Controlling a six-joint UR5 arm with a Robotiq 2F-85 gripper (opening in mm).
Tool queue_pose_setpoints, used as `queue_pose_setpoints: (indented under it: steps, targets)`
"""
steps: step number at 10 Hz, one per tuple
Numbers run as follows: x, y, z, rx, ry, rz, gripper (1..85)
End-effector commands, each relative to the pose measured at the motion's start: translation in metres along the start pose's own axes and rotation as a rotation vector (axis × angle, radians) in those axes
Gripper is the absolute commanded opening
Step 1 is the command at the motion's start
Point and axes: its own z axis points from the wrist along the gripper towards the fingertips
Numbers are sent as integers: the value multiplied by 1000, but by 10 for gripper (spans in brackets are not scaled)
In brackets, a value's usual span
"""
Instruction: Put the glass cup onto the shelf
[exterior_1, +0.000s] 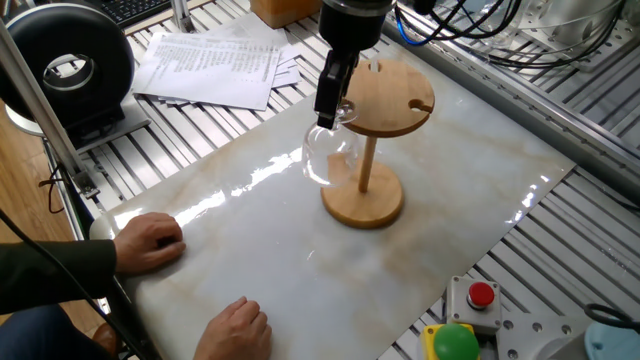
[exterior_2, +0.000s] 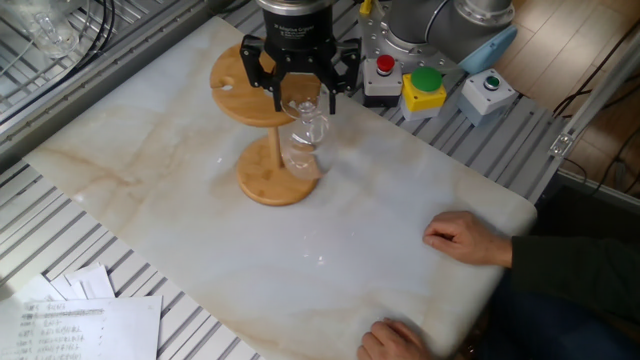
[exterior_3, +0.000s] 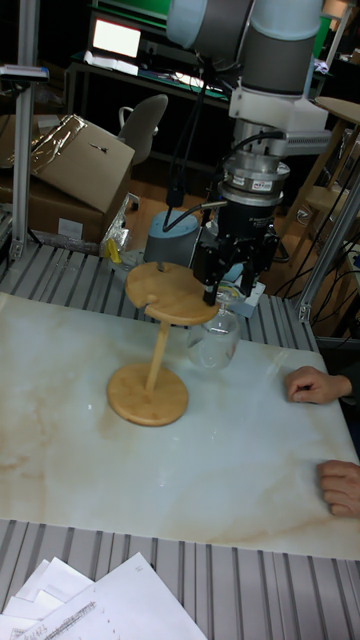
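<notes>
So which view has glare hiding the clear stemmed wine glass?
One fixed view: a white streak of glare on the marble slab beside the clear stemmed wine glass. The other fixed view: even light, glass faint. Tall fixed view: dark background, bowl outline readable.

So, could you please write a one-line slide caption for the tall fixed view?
UR5 gripper holds the inverted glass cup at the edge of the bamboo shelf, two hands resting on the marble table.

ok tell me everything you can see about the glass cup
The glass cup is a clear, colourless stemmed wine glass, hanging upside down with its rounded bowl lowest and clear of the table. The gripper holds it near the foot, right at the rim of the shelf. Its stem has not entered a slot.
</notes>
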Motion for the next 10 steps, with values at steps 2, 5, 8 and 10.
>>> queue_pose_setpoints:
  steps: [2,5,8,10]
  targets:
    - [1,-3,-3,-2,3,-8,10]
    - [9,-10,2,5,7,-25,10]
    - [13,-17,6,14,10,-44,10]
    - [14,-23,8,34,16,-51,13]
